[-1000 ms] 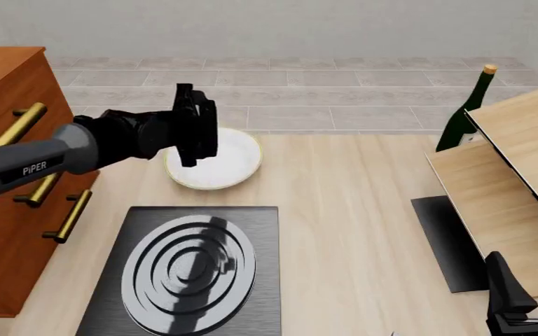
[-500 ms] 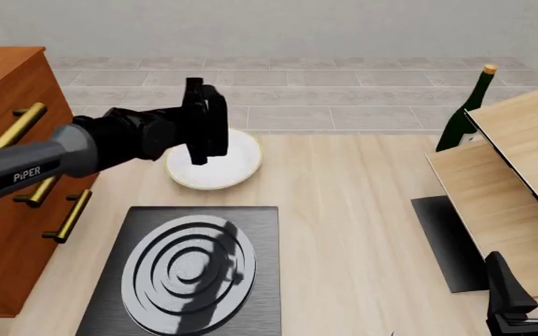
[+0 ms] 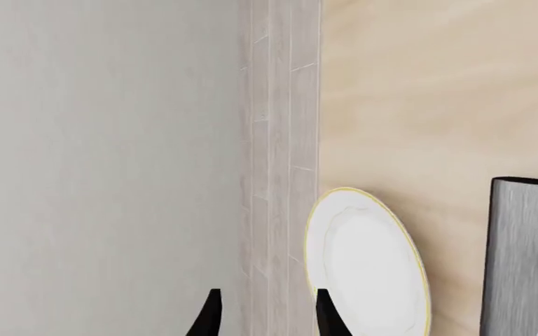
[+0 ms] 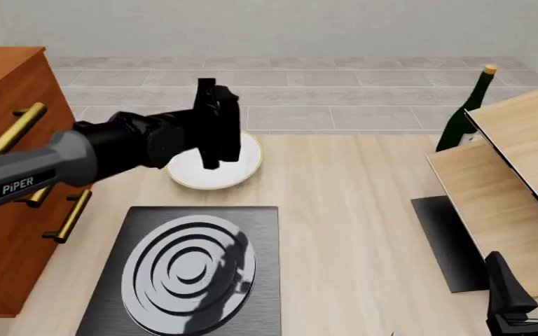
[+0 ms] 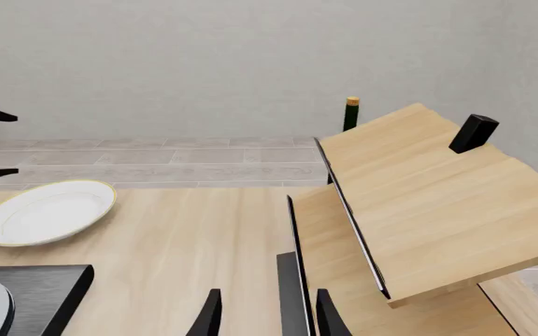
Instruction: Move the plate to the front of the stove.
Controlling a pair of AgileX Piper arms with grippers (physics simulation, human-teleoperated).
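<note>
The white plate (image 4: 236, 166) with a thin yellow rim lies flat on the table just beyond the far edge of the stove (image 4: 260, 231), a dark slab bearing a grey ringed burner. My left gripper (image 4: 215, 126) hangs above the plate's left and middle part, turned on its side, and hides much of it. In the left wrist view this gripper (image 3: 267, 318) is open and holds nothing, with the plate (image 3: 367, 266) beside one fingertip. My right gripper (image 4: 529, 280) rests open at the near right, far from the plate (image 5: 47, 211).
A wooden cabinet (image 4: 8, 140) with gold handles stands along the left. On the right are a slanted wooden rack (image 4: 512, 175), a green wine bottle (image 4: 470, 105) behind it and a plain black mat (image 4: 447, 241) under its edge.
My left gripper has moved to the right, so it covers more of the plate. The plate, the stove and the right arm have not moved.
</note>
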